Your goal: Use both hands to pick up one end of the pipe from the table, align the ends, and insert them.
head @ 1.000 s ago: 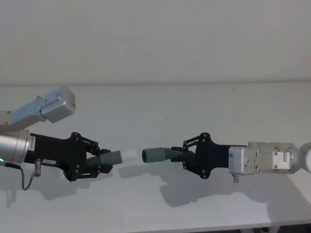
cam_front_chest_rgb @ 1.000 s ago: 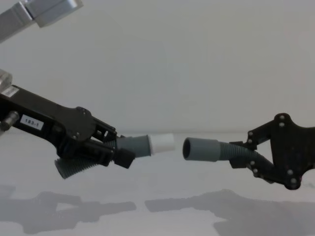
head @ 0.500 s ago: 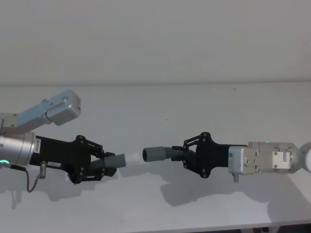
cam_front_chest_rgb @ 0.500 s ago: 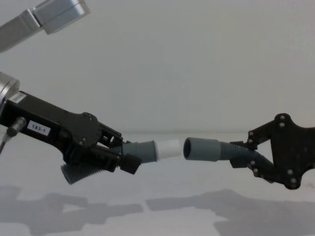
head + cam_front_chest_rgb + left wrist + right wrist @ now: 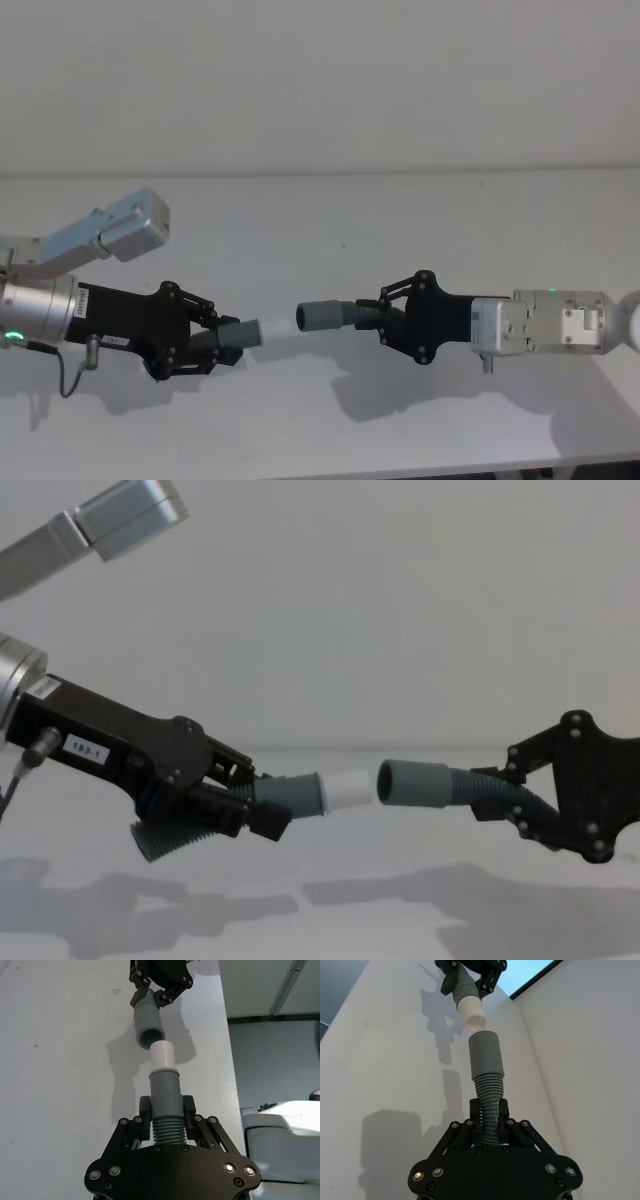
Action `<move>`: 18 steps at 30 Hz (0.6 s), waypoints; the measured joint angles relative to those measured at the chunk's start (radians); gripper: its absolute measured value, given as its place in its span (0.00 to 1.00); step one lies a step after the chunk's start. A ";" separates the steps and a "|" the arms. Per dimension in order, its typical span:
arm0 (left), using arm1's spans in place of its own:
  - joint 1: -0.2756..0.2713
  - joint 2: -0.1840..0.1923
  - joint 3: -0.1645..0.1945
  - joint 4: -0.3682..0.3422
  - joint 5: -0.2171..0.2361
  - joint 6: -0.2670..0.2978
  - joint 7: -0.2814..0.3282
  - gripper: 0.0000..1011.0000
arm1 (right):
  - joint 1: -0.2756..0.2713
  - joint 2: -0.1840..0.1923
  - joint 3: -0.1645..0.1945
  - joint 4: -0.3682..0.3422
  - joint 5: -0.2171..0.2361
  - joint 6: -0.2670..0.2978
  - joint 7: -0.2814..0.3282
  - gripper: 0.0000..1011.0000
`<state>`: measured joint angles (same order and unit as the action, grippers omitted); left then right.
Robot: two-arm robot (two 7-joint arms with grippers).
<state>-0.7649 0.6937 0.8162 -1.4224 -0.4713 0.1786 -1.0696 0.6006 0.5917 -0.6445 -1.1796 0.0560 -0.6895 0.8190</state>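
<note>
Both halves of the pipe are held above the white table, end to end. My left gripper is shut on the ribbed grey piece, whose white tip points at the other piece. My right gripper is shut on the ribbed hose of the twin, whose wide grey cuff faces the tip. A narrow gap separates the tip from the cuff mouth. In the right wrist view the tip sits slightly off the cuff's axis and tilted.
A silver link of the left arm juts out above the left gripper. The table's far edge meets a plain wall. Shadows of both arms lie on the table below the grippers.
My left gripper has moved right with its piece, bringing the white tip from a clear gap to just short of the grey cuff. The right gripper has stayed nearly still.
</note>
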 joint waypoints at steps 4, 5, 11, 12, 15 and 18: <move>-0.002 -0.002 0.004 0.006 -0.001 -0.004 0.001 0.34 | 0.005 0.001 -0.003 0.005 0.004 0.000 0.003 0.16; -0.003 -0.003 0.005 0.009 -0.001 -0.006 0.001 0.34 | 0.005 0.001 -0.003 0.006 0.005 0.000 0.003 0.16; -0.007 -0.008 0.012 0.020 -0.002 -0.013 0.002 0.34 | 0.010 0.003 -0.007 0.010 0.010 0.000 0.010 0.16; -0.008 -0.009 0.013 0.023 -0.002 -0.015 0.002 0.34 | 0.010 0.003 -0.007 0.010 0.010 0.000 0.011 0.16; -0.010 -0.012 0.016 0.028 -0.003 -0.018 0.002 0.34 | 0.011 0.004 -0.009 0.011 0.012 0.000 0.012 0.16; -0.013 -0.015 0.020 0.035 -0.003 -0.023 0.003 0.34 | 0.013 0.004 -0.009 0.012 0.013 0.000 0.014 0.16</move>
<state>-0.7780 0.6785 0.8361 -1.3874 -0.4747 0.1559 -1.0666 0.6134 0.5956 -0.6538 -1.1675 0.0692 -0.6891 0.8332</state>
